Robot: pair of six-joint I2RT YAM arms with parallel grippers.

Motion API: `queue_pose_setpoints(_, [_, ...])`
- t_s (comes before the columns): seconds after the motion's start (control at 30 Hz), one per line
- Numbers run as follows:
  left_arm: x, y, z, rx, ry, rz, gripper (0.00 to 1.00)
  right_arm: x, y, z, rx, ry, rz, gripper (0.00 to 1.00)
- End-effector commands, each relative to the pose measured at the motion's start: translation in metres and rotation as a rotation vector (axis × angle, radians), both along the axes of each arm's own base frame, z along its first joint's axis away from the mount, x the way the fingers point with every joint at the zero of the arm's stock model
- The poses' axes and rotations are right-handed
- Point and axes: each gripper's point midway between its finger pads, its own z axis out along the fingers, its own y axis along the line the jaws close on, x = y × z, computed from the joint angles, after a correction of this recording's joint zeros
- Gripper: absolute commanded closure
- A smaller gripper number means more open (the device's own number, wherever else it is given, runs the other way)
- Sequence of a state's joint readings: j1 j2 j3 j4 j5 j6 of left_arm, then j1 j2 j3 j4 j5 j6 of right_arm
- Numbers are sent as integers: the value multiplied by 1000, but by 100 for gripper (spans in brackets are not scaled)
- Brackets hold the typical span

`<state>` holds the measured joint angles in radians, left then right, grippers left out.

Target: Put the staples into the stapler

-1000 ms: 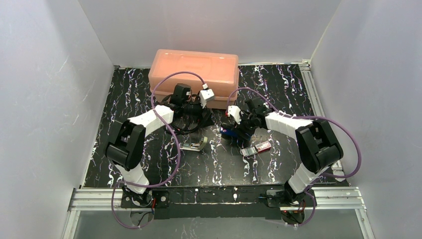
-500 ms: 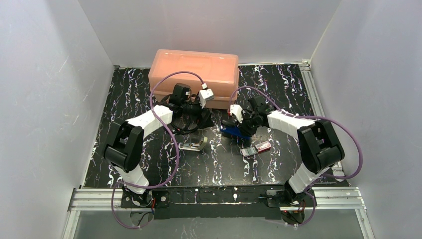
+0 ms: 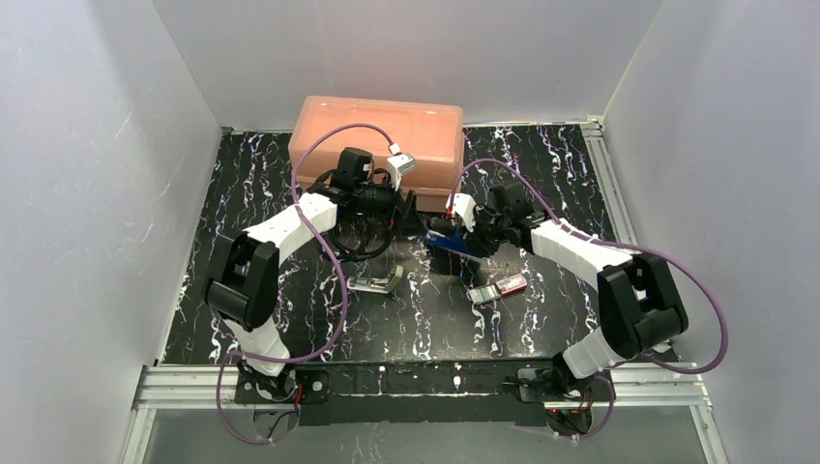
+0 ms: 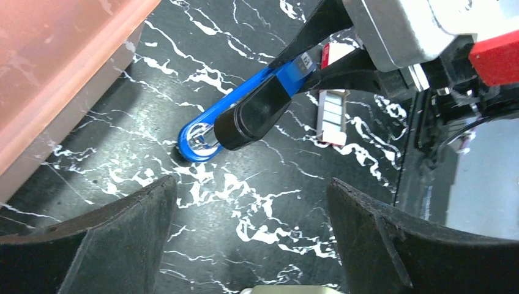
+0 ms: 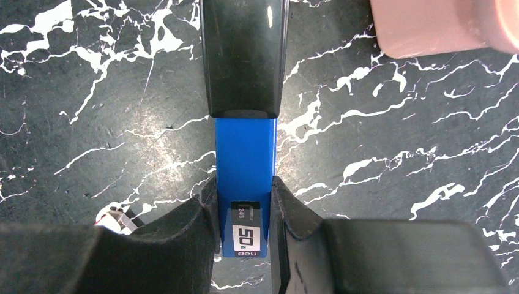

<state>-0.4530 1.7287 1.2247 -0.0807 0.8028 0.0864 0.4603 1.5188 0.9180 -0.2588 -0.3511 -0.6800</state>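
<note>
The stapler is blue with a black top and is held up over mid-table. My right gripper is shut on its rear end. In the right wrist view both fingers press the blue body at its label. The left wrist view shows the stapler slanting, with its blue nose clear above the table. The staples, a small pink-red box with its white tray slid out, lie right of the stapler; the tray shows behind it. My left gripper hangs open and empty just left of the stapler, its jaws wide apart.
A large orange plastic box stands at the back, close behind both grippers; its corner shows in the right wrist view. A second, grey stapler lies nearer the front. White walls enclose the black marbled table.
My right gripper has closed on the blue stapler and lifted it off the table. My left gripper has opened wider and risen a little.
</note>
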Motion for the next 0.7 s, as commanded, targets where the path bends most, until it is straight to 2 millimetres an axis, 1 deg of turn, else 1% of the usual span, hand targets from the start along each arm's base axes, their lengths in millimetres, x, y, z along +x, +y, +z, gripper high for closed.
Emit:
queue_pose_setpoints(0.0, [-4,-7,19,-61,122,24,12,18,18,40,107,-115,24,98])
queue_pose_setpoints(0.17, [1,-8,25,-71,114,45,13,18,17,32,100,-105,22,99])
queue_pose_setpoints(0.3, [5,-8,25,-90,164,83,13,15,20,37,125,-106,26,99])
queue_pose_setpoints(0.4, [6,-11,29,-119,255,95,12,14,22,47,139,-110,42,99])
queue_pose_setpoints(0.53, [1,-14,33,-137,388,113,10,9,31,69,183,-106,79,99])
queue_pose_setpoints(0.67, [-1,-11,40,-145,445,134,9,1,37,90,225,-86,114,99])
